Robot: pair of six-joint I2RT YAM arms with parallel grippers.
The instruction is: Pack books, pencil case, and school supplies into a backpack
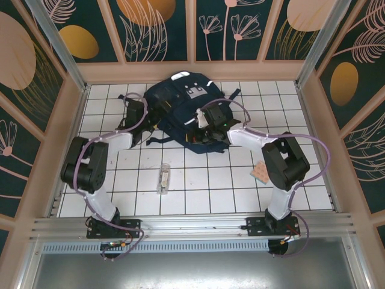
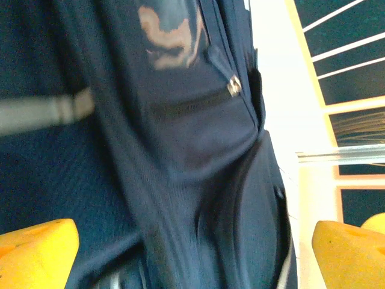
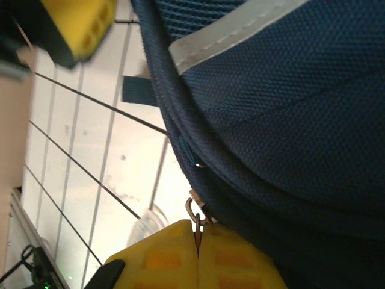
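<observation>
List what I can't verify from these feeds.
Backpack opening: top view, the right gripper and arm cover it.
Pad: top view, partly hidden under the right arm.
Pocket zipper: left wrist view, blurred.
Zipper pull tab: right wrist view, buried between shut fingers.

Left fingers point(image 2: 36, 253) spread wide; right fingers point(image 3: 162, 259) pressed together.

right tool point(image 3: 197, 236) pinched on zipper pull point(image 3: 193, 211), navy backpack point(image 3: 289, 120)
</observation>
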